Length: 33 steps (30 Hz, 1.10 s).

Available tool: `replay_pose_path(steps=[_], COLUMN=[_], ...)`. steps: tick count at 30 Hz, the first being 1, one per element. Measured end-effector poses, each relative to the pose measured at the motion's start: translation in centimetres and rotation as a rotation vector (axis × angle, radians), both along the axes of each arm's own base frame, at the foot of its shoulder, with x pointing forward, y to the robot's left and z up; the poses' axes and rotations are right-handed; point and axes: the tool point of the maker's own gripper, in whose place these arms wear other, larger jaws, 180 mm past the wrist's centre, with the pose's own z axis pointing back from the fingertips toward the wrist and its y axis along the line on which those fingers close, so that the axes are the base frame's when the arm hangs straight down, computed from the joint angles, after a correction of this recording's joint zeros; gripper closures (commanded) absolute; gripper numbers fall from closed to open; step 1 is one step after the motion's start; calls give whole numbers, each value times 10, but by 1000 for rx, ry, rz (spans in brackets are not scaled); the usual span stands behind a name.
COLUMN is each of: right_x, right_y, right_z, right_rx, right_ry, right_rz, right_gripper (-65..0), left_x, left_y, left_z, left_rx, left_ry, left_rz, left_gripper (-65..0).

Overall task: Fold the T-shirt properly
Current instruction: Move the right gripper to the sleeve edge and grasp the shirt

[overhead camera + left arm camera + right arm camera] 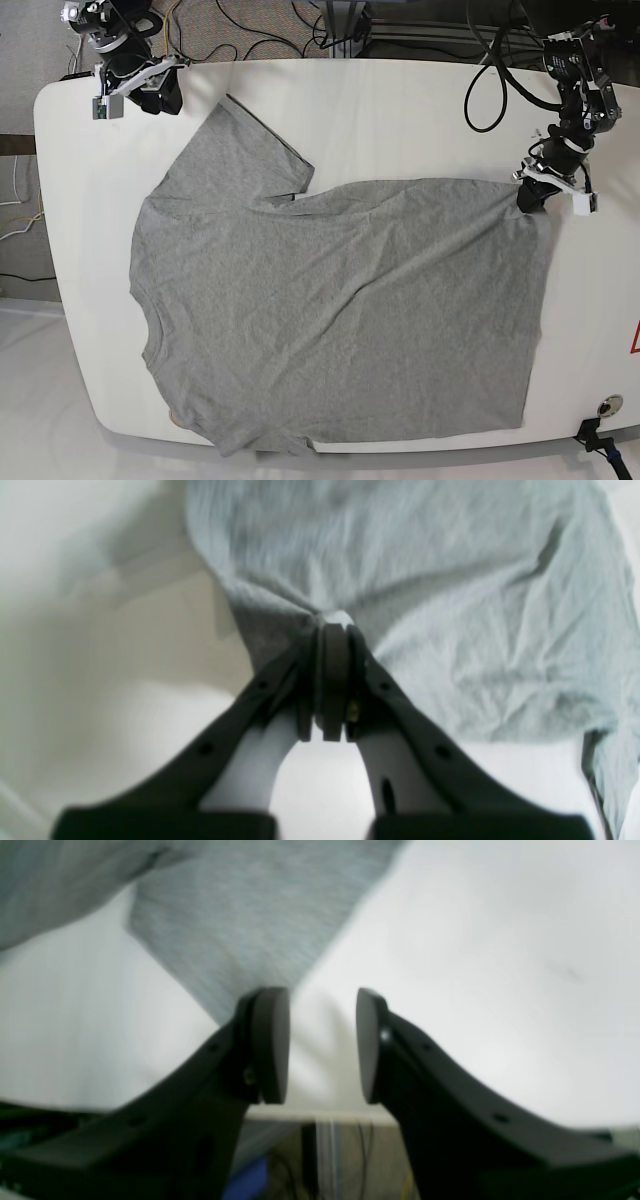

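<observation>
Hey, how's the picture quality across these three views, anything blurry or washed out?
Left wrist view: soft and smeared, the T-shirt wrinkles blur, though the left gripper shut on the cloth reads clearly. Right wrist view: also hazy, the table nearly blown out to white, the right gripper a dark silhouette. Base view: sharp and evenly lit, with only soft shadows in the shirt's creases.

Base view: we look straight down from overhead on the whole table (400, 110), both arms at its far edge. Left wrist view: we sit just behind the left gripper (334, 630), facing twelve o'clock, close over the T-shirt (450, 605). Right wrist view: we sit equally near behind the right gripper (322, 1040). All three views share the T-shirt and table.
</observation>
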Motion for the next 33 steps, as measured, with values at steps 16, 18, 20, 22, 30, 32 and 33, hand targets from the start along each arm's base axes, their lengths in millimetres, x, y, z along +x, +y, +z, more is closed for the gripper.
replay_pose_path(steps=[16,18,20,22,30,32,33], right_x=[19,22,26,33,37,40,40], right_y=[23,34,40,46,33,30,30], right_z=[-48,-52,-54,-53,-59,-59,-60], right_rx=[87,82,54,57,-83,-111,-118], right_ry=[55,63,64,55,77,75,75], right_rz=[9,44,78,84,94,102,102], right_gripper=[-129,-75,-17,0,0,0,0], left_x=[-4,-4,-3,-2,3,4,4], left_y=[0,0,1,1,5,5,6], left_z=[-2,-2,0,1,8,9,8], left_rx=[-3,-3,1,1,0,-6,-3], left_ry=[3,3,-4,-6,-23,-25,-17], left_rz=[-5,-5,-5,-4,3,1,-3], left_gripper=[0,0,0,0,0,0,0])
